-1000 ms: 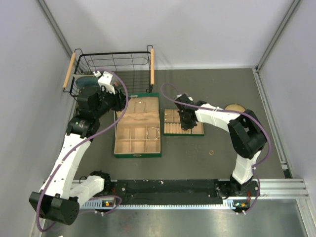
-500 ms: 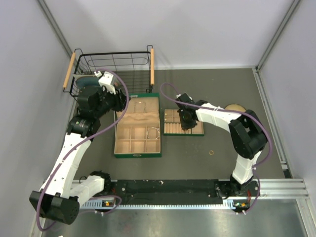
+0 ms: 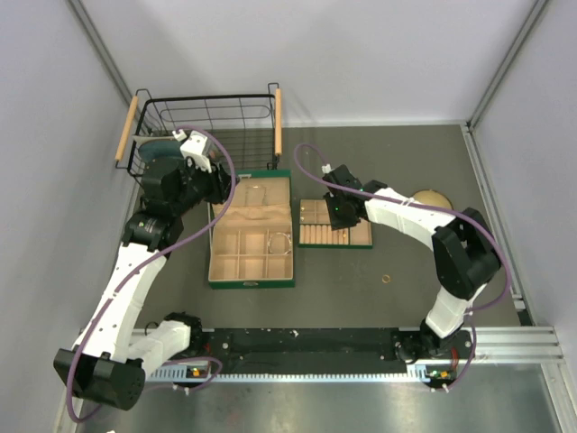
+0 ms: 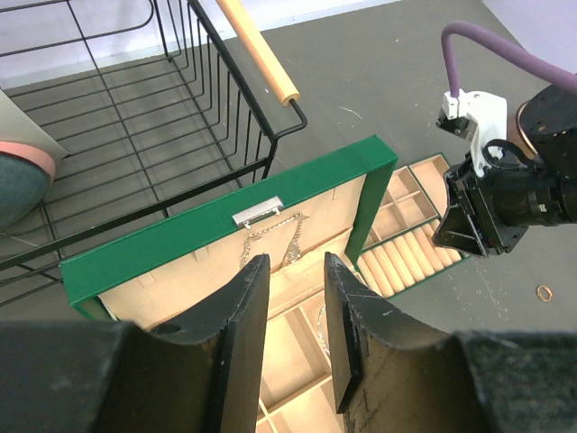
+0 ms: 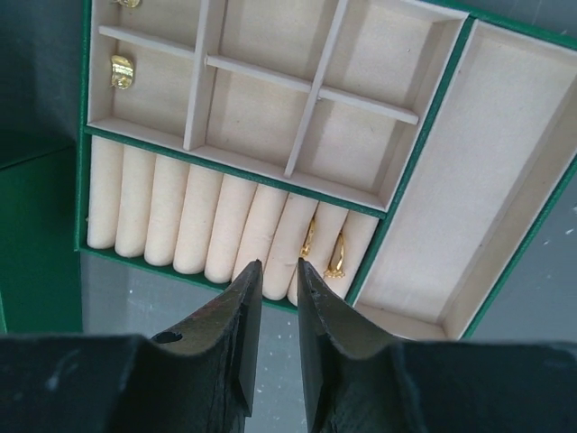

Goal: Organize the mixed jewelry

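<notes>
Though seemingly empty, right jaws near rings (image 5: 338, 255).

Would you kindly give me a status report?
Left gripper open, empty, over green box. Right gripper open, empty, above ring rolls holding two gold rings. One ring loose on table, unobstructed.

left claw (image 4: 294, 271): fingers apart | right claw (image 5: 277, 271): narrow gap
</notes>
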